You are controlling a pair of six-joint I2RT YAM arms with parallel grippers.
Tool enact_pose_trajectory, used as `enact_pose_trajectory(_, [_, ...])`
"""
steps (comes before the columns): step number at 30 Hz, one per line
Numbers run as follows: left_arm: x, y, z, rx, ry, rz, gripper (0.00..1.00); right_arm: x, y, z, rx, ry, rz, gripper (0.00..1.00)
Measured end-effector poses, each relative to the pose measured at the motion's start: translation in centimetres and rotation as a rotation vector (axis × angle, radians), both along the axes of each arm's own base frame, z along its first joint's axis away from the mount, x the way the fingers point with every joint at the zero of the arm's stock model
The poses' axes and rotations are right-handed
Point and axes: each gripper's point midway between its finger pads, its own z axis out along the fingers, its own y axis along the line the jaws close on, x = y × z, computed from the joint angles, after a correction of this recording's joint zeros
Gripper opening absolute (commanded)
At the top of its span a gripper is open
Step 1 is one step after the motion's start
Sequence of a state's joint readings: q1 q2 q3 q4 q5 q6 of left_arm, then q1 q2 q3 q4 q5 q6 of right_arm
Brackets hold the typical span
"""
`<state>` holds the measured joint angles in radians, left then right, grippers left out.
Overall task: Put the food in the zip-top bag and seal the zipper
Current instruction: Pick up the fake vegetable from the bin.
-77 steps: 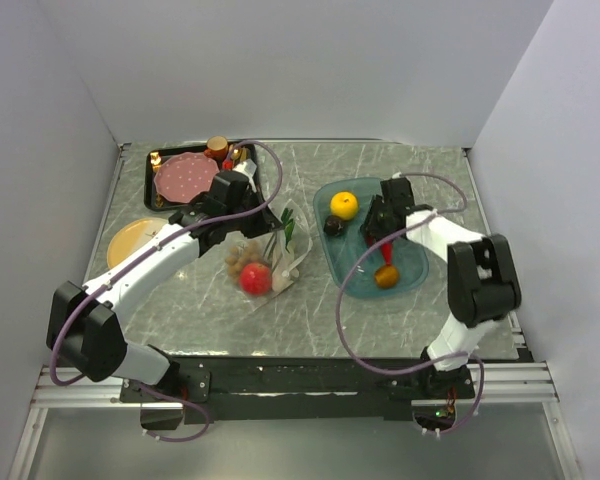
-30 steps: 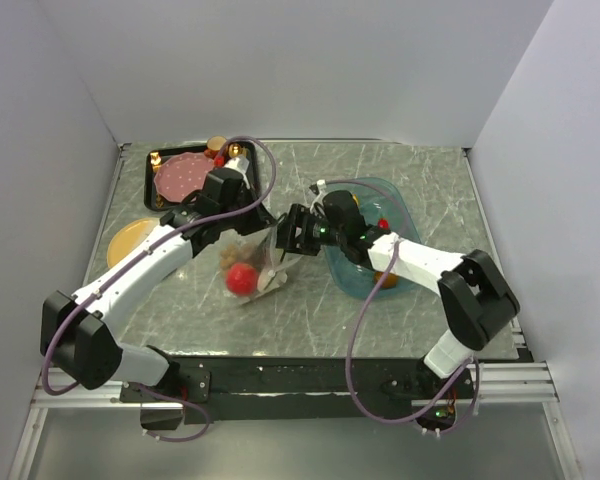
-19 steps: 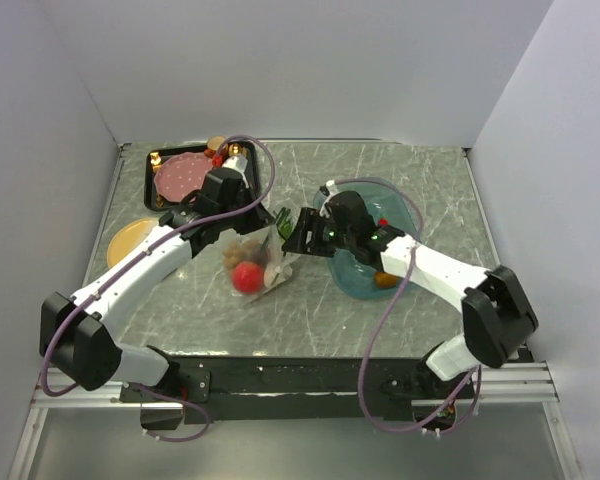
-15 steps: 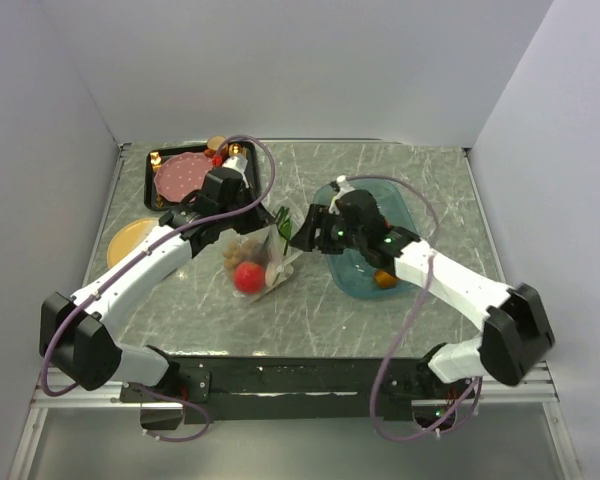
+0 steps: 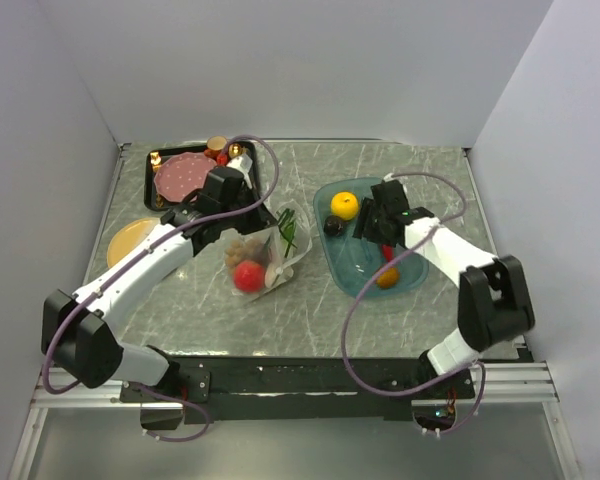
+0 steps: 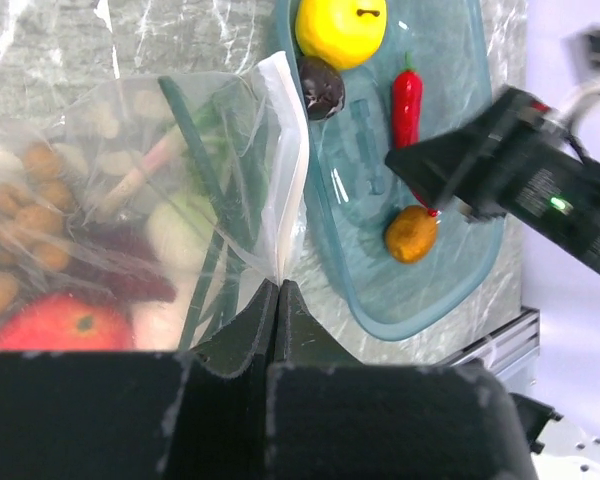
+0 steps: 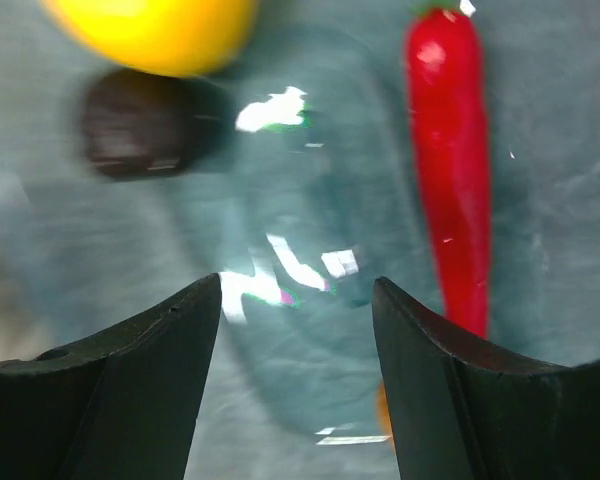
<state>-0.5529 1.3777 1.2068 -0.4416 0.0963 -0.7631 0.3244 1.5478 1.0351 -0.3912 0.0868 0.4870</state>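
The clear zip-top bag (image 5: pixel 263 258) lies mid-table, holding a red apple (image 5: pixel 247 277), a brown nut cluster (image 6: pixel 20 190) and white pieces. Green leaves (image 5: pixel 288 232) lie inside near its mouth. My left gripper (image 6: pixel 278 283) is shut on the bag's whitish zipper strip (image 6: pixel 288 150), holding that edge up. My right gripper (image 7: pixel 298 285) hovers open and empty over the teal tray (image 5: pixel 355 262). The red chili (image 7: pixel 450 170) lies just right of its fingers. A yellow fruit (image 5: pixel 344 204), a dark round piece (image 5: pixel 334 226) and a small orange fruit (image 5: pixel 386 278) also lie in the tray.
A black tray (image 5: pixel 250 168) at the back left carries a pink dotted plate (image 5: pixel 185 176) and a brown cup (image 5: pixel 217 146). A yellow dish (image 5: pixel 132 240) sits at the left edge. White walls close in three sides.
My right gripper, a second ago at the bag's mouth with the green leaves, has drawn back right over the teal tray. The leaves now rest at the bag's mouth. The left arm held still.
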Motion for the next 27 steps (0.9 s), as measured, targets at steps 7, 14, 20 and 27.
enact_pose_trajectory(7, [0.3, -0.1, -0.8, 0.068, 0.002, -0.057, 0.01, 1.3, -2.4, -3.8, -0.138, 0.086, -0.045, 0.70])
enact_pose_trajectory(14, [0.3, 0.0, -2.6, 0.124, 0.029, -0.086, 0.01, 3.1, -4.0, -2.3, -0.187, 0.030, -0.084, 0.70])
enact_pose_trajectory(20, [0.2, -0.1, -3.2, 0.127, 0.050, -0.095, 0.01, 3.4, -4.9, -3.3, -0.204, 0.051, -0.096, 0.70])
enact_pose_trajectory(27, [0.1, -0.2, -3.2, 0.123, 0.053, -0.101, 0.01, 3.0, -5.8, -6.0, -0.217, 0.122, -0.102, 0.63])
